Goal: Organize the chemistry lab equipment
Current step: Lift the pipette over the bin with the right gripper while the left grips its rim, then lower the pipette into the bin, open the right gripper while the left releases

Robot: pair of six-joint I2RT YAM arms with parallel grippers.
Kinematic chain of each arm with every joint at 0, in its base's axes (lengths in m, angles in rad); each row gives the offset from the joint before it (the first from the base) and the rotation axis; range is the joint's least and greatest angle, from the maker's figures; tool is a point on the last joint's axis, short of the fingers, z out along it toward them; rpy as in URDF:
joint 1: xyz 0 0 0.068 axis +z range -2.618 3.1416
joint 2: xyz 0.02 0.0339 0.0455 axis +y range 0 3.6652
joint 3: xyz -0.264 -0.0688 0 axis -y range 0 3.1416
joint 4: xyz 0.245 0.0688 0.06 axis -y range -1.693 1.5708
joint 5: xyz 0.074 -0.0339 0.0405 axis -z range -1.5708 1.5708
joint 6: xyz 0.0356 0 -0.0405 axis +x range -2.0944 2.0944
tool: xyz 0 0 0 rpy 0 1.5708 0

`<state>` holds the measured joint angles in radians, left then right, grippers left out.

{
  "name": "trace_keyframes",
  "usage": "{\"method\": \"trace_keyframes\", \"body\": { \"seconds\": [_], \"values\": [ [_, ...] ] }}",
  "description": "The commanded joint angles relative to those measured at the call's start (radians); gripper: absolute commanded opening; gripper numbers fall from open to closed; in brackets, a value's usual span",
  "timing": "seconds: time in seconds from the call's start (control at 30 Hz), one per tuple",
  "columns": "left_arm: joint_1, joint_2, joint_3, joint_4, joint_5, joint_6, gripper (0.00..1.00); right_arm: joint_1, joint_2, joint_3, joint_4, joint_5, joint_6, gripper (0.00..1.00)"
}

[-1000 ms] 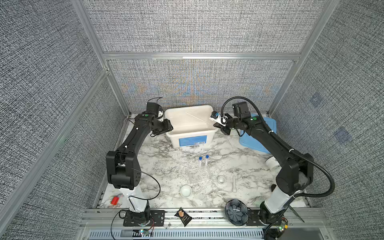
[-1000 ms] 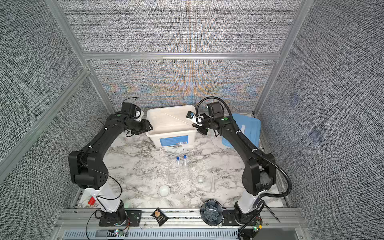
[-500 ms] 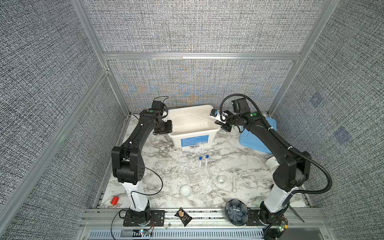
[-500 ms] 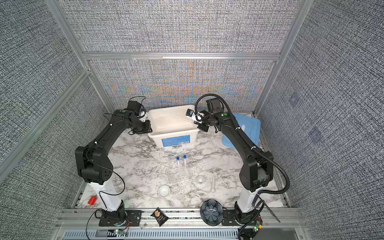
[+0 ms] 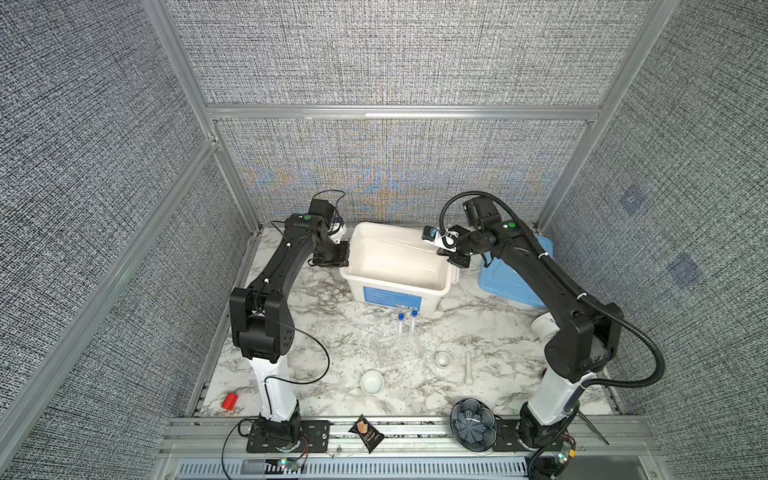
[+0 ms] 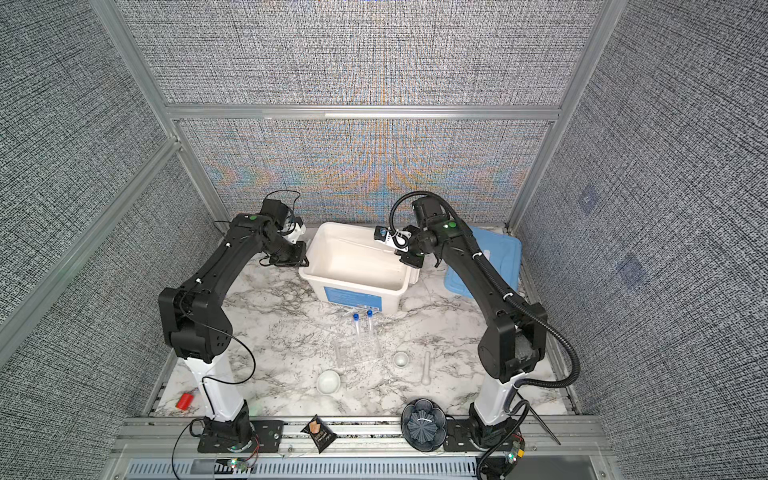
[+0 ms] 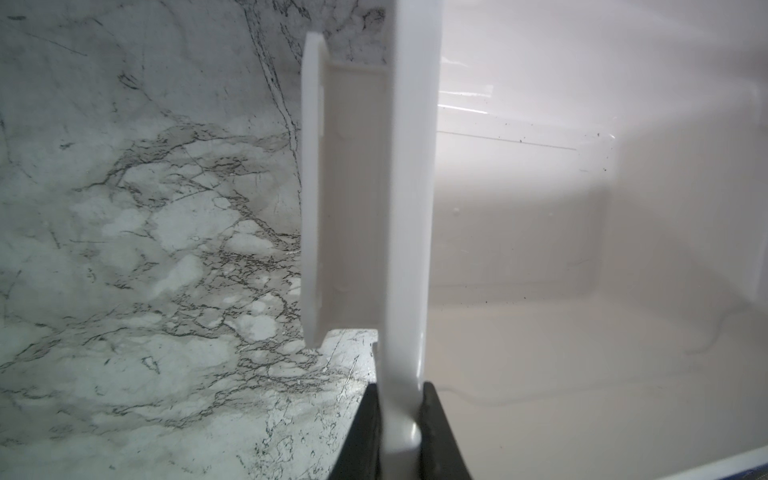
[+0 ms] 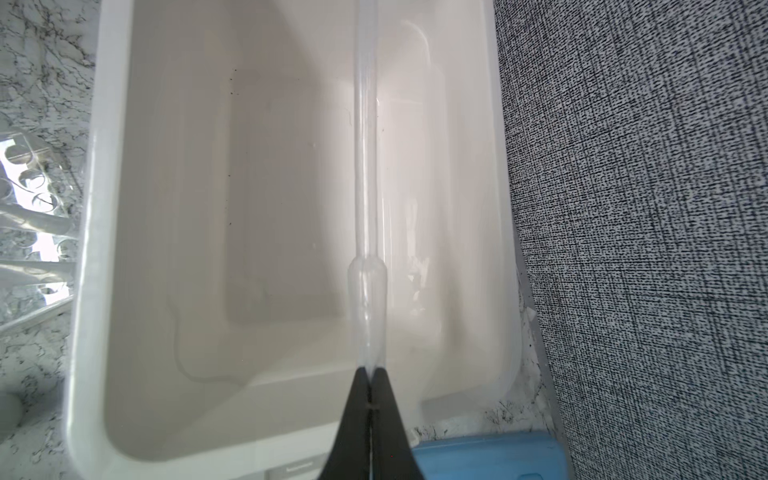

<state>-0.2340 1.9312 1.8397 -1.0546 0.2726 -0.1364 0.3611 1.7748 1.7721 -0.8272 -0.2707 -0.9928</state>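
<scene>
My left gripper [image 7: 401, 415] is clamped on the rim of the white bin [image 5: 353, 284]. My right gripper [image 8: 370, 372] pinches a clear dropper [image 8: 365, 166] over it. In both top views the tubes [image 5: 401, 330], rack [image 5: 399, 353], dishes [image 5: 372, 380] and pestle [image 5: 468, 368] lie lower-middle, below the bin.

Nothing legible here.
Blue label [image 5: 392, 298] on the white bin [image 5: 352, 277] and print on the black packet [image 5: 367, 432]: too small to read.

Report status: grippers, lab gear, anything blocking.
Left gripper shut on bin rim. Right gripper shut on dropper over bin. Tubes, rack, dishes, pestle on table. Nothing blocking.
</scene>
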Motion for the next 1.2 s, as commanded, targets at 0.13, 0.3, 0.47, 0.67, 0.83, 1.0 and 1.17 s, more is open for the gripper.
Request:
{"method": "trace_keyframes", "body": {
  "seconds": [0.13, 0.3, 0.47, 0.67, 0.83, 1.0, 1.17],
  "values": [
    [-0.003, -0.01, -0.024, 0.033, 0.069, -0.055, 0.18, 0.038, 0.04, 0.011, -0.042, 0.049, 0.013, 0.02],
    [-0.002, -0.013, -0.039, 0.061, 0.106, -0.074, 0.24, 0.068, 0.118, 0.066, -0.072, 0.071, 0.015, 0.02],
    [-0.002, -0.033, -0.064, 0.099, 0.187, -0.102, 0.33, 0.082, 0.22, 0.138, -0.154, 0.125, 0.011, 0.02],
    [0.008, -0.079, -0.145, 0.172, 0.243, -0.136, 0.42, 0.114, 0.29, 0.196, -0.206, 0.137, 0.0, 0.03],
    [0.018, -0.087, -0.173, 0.191, 0.255, -0.158, 0.45, 0.13, 0.343, 0.231, -0.253, 0.127, 0.0, 0.03],
    [0.033, -0.14, -0.255, 0.311, 0.312, -0.221, 0.5, 0.131, 0.437, 0.298, -0.335, 0.136, 0.024, 0.04],
    [0.052, -0.205, -0.303, 0.357, 0.281, -0.259, 0.51, 0.131, 0.485, 0.308, -0.342, 0.115, 0.044, 0.07]
  ]
}}
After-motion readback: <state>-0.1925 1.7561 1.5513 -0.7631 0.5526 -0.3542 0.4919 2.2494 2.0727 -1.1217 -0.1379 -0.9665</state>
